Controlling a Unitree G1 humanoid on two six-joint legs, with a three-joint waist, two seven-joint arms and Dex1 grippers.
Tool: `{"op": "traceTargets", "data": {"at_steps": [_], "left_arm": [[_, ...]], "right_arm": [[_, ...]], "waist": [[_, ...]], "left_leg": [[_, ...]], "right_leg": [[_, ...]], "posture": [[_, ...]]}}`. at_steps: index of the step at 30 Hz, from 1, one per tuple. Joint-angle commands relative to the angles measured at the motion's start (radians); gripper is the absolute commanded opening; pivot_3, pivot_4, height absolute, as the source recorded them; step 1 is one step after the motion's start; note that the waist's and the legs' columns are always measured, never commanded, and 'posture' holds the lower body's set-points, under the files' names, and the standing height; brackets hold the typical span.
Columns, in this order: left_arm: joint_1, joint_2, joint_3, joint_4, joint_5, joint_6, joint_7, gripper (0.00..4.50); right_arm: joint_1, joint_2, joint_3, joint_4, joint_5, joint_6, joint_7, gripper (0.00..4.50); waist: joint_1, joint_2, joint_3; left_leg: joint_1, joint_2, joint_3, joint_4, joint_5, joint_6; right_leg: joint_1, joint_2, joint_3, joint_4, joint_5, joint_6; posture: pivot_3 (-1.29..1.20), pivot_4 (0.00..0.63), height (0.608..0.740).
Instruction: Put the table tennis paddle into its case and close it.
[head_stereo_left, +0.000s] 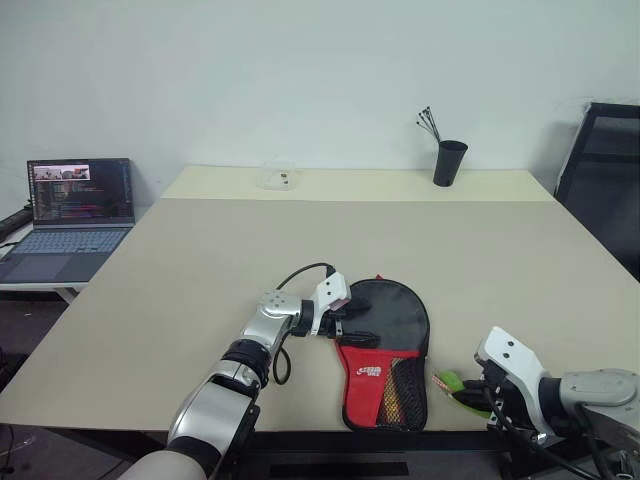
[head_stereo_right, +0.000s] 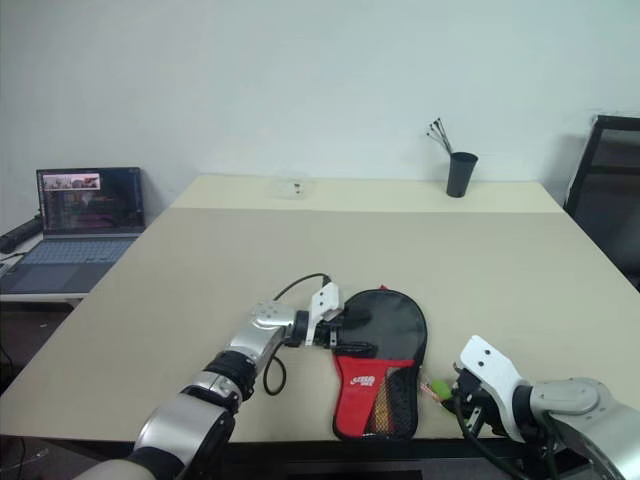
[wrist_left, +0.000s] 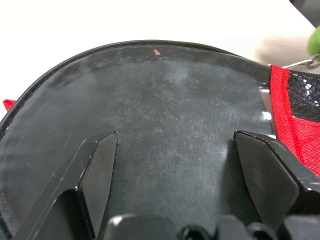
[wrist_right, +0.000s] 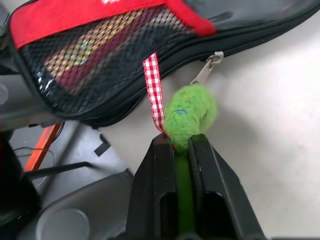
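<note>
Paddle already inside, judging by the flat, filled-out shape of the case (head_stereo_left: 385, 350) lying near the front edge of the counter (head_stereo_left: 200, 260); no paddle lying loose anywhere on the counter. Black round part toward the far side, red handle part with white lettering and mesh pocket toward the robot. Through the mesh, something striped and pale, likely the handle, though hard to tell for sure. Left hand (head_stereo_left: 345, 322) resting at the case's left edge, fingers (wrist_left: 100, 170) spread wide over the black round face, pressing or steadying rather than gripping, by the look of it. Right hand (wrist_right: 176, 145) just off the case's right side near the counter's front edge, fingers pressed together and pinching a fuzzy green zip pull (wrist_right: 190, 112) with a red-and-white checked ribbon (wrist_right: 154, 85), linked to the metal zip tab (wrist_right: 207, 67) on the black rim. Probably mid-closing: insertion done, zip being drawn along the right side. Zip rim along that stretch looks shut, but how much of the round part remains unzipped cannot be told from here. Left to do: finish the pull round the rim, then let go with both hands. At the far edge, a black cup (head_stereo_left: 449, 163) holding a few thin dark sticks, and a small clear dish (head_stereo_left: 278, 178) with something tiny in it. Open laptop (head_stereo_left: 70, 215) on a side desk to the left.
</note>
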Motion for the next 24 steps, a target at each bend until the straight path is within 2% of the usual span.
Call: {"op": "traceTargets", "data": {"at_steps": [1,8,15,24], "left_arm": [[0.05,0.004,-0.101,0.088,0.131,0.018,0.01,4.05],[0.043,-0.007,-0.12,0.092,0.142,0.018,0.017,4.05],[0.041,-0.015,-0.125,0.093,0.147,0.019,0.021,4.05],[0.038,-0.019,-0.124,0.096,0.151,0.017,0.025,4.05]], "right_arm": [[0.033,-0.025,-0.005,-0.047,0.051,0.007,0.027,0.0],[0.099,-0.058,-0.033,-0.082,0.104,-0.009,0.059,0.0],[0.201,-0.078,-0.073,-0.17,0.222,-0.011,0.099,0.0],[0.22,-0.057,-0.085,-0.186,0.312,-0.023,0.061,0.0]], "waist": [[0.0,0.0,0.0],[0.001,0.003,-0.003],[0.003,0.002,-0.003],[0.002,0.0,-0.004]], "left_leg": [[0.0,0.0,0.0,0.0,0.0,0.0],[0.001,-0.001,-0.012,0.0,-0.003,0.003],[-0.001,-0.004,-0.019,0.0,-0.004,0.004],[0.0,-0.005,-0.021,0.0,-0.004,0.003]], "right_leg": [[0.001,0.0,0.0,0.0,0.0,0.0],[0.01,-0.004,-0.008,-0.012,0.0,0.001],[0.013,-0.008,-0.016,-0.012,-0.002,0.004],[0.014,-0.01,-0.017,-0.012,-0.003,0.003]], "posture": [[0.0,0.15,0.74],[0.0,0.15,0.74],[0.0,0.15,0.74],[0.0,0.15,0.74]]}}
